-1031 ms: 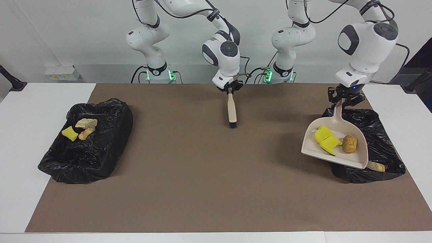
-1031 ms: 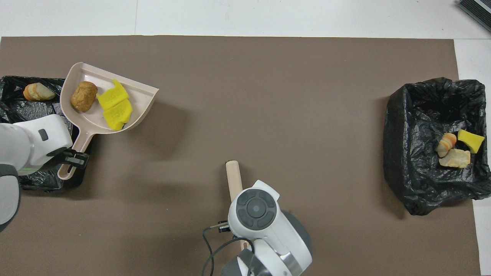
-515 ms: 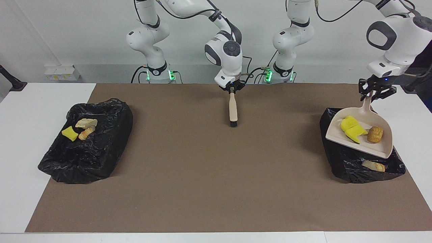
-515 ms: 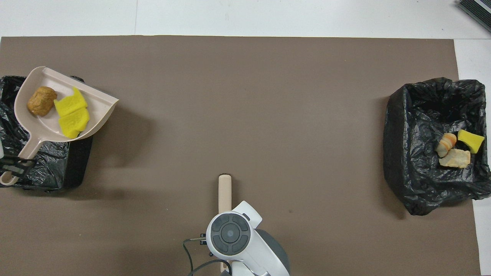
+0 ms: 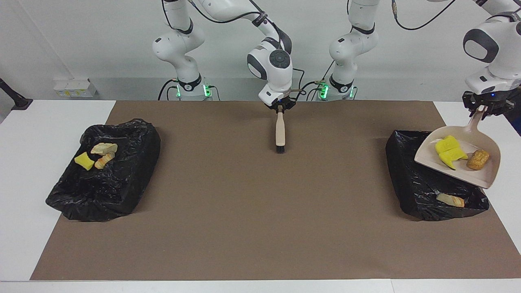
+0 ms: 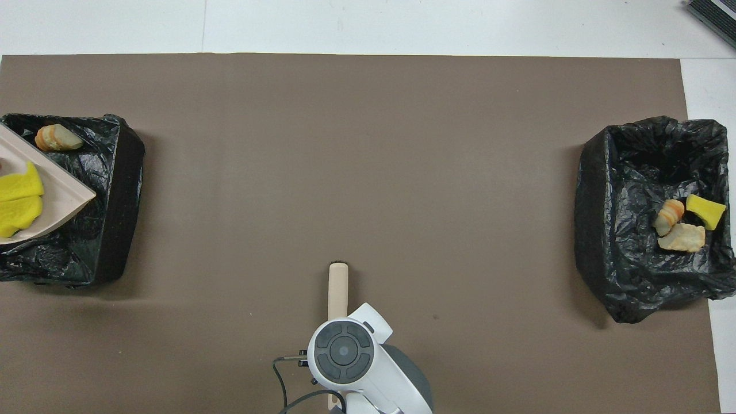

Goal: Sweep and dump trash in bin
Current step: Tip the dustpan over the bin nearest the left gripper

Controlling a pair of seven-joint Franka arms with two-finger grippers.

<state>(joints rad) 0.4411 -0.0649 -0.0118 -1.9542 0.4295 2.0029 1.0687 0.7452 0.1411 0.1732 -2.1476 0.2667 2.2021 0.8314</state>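
Facing view, left pincer (image 5: pixel 485 109) raising dustpan (image 5: pixel 456 165), seemingly tilted

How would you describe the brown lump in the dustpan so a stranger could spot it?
Find the black bin at the left arm's end of the table. Above it the left claw holds a beige dustpan. The lump is the golden-brown piece beside the yellow sponge chunks.

- We see the brown mat (image 5: pixel 228 228) bare between the 2 black bins (image 5: pixel 106 179) (image 5: pixel 423 191), open to pass.
- The hanging brush (image 5: pixel 279 132) blocks its middle near us robots.
- The raised dustpan (image 5: pixel 460 162) covers 1 bin's outer edge.
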